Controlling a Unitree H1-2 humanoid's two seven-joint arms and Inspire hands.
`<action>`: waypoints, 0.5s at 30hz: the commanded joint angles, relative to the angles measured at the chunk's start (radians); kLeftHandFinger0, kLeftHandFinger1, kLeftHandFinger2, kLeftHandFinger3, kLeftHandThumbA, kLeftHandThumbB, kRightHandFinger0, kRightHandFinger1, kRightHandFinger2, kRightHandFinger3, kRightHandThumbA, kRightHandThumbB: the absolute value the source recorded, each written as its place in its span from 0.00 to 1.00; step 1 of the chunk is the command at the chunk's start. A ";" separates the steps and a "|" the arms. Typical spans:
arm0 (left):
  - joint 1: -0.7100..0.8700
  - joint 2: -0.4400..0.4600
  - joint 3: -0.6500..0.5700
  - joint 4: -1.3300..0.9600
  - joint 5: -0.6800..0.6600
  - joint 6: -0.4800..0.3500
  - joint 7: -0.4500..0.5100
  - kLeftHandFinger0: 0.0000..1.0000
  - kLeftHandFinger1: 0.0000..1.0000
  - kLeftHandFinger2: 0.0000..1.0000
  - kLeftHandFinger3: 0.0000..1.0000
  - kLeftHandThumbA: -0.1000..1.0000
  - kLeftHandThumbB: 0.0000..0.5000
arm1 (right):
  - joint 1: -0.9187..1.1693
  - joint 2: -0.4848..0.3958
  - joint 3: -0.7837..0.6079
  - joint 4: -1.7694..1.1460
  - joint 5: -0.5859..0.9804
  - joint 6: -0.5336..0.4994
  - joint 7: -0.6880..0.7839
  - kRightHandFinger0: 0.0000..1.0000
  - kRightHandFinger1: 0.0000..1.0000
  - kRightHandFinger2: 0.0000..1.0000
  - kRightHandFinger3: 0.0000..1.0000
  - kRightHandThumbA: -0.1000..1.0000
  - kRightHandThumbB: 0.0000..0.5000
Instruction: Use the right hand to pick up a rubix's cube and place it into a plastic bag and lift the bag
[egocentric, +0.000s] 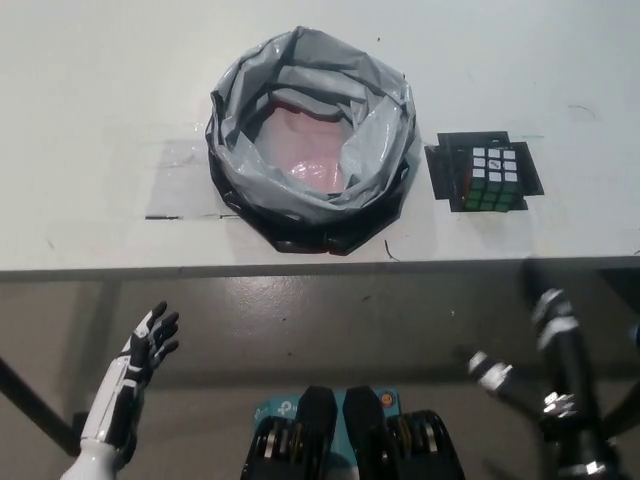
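- Out by the near edge, the black right hand (545, 375) hovers higher than the table (100, 120), blurred; I cannot tell its fingers.
- The white left hand (148, 345) rests low, spread, empty.
- Nothing grasped yet: the reach comes next, over the table's edge.
- The rubix's cube (492, 177) sits on a black mat (437, 170), just beside the gaping plastic bag (310, 140), with open room around.

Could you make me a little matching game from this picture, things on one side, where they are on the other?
Things:
1. Rubik's cube
2. plastic bag
3. left hand
4. right hand

Places:
A. in front of the table edge, picture's lower left
B. on a black mat, right part of the table
C. middle of the table, mouth rolled open
D. in front of the table edge, picture's lower right

Pairs: 1-B, 2-C, 3-A, 4-D
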 joint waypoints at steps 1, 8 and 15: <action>-0.013 -0.010 -0.011 -0.062 -0.022 0.007 -0.022 1.00 1.00 1.00 1.00 0.98 0.25 | -0.079 -0.055 -0.061 -0.201 -0.064 -0.004 -0.034 1.00 1.00 1.00 1.00 0.85 0.40; -0.024 -0.011 -0.013 -0.068 -0.024 -0.001 -0.026 1.00 1.00 1.00 1.00 0.99 0.28 | -0.313 -0.352 -0.125 -0.422 -0.061 0.419 0.147 1.00 1.00 1.00 1.00 1.00 0.72; -0.015 -0.005 -0.006 -0.068 -0.029 -0.004 -0.027 1.00 1.00 1.00 1.00 1.00 0.25 | -0.757 -0.690 0.026 -0.197 -0.001 0.703 0.461 1.00 1.00 1.00 1.00 1.00 0.78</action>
